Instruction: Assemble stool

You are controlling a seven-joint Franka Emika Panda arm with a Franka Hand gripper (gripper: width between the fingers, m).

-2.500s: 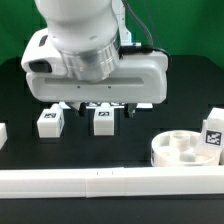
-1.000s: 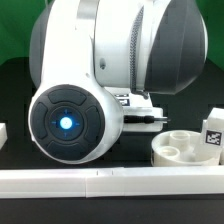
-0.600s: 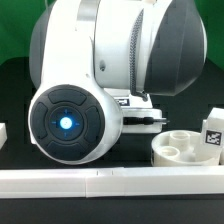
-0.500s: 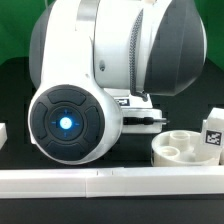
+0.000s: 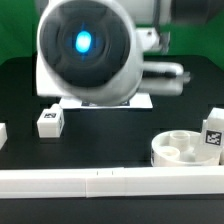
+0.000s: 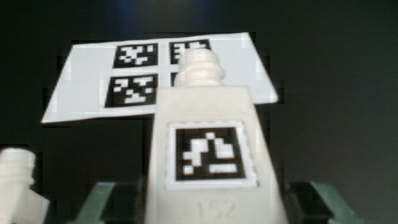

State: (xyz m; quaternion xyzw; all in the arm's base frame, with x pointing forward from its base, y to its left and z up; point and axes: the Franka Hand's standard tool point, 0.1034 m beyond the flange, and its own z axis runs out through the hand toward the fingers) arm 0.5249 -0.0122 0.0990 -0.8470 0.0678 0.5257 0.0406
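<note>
In the wrist view my gripper [image 6: 214, 203] is shut on a white stool leg [image 6: 210, 120]. Its tag faces the camera and its peg end points away, toward the marker board [image 6: 107, 75]. A grey finger [image 6: 103, 197] shows on either side of the leg. A second leg [image 6: 16, 180] lies beside it, also seen in the exterior view [image 5: 47, 121]. The round white stool seat [image 5: 183, 150] with its socket holes rests at the exterior view's right. Another tagged leg [image 5: 213, 133] stands in it. The arm's body [image 5: 88, 50] hides my gripper in the exterior view.
A long white rail bar [image 5: 100, 183] runs along the front of the black table. A small white piece [image 5: 3, 132] sits at the exterior view's left edge.
The jaws have closed on the leg. The arm has risen, carrying it up from the table; the other leg on the exterior view's left stays where it was.
</note>
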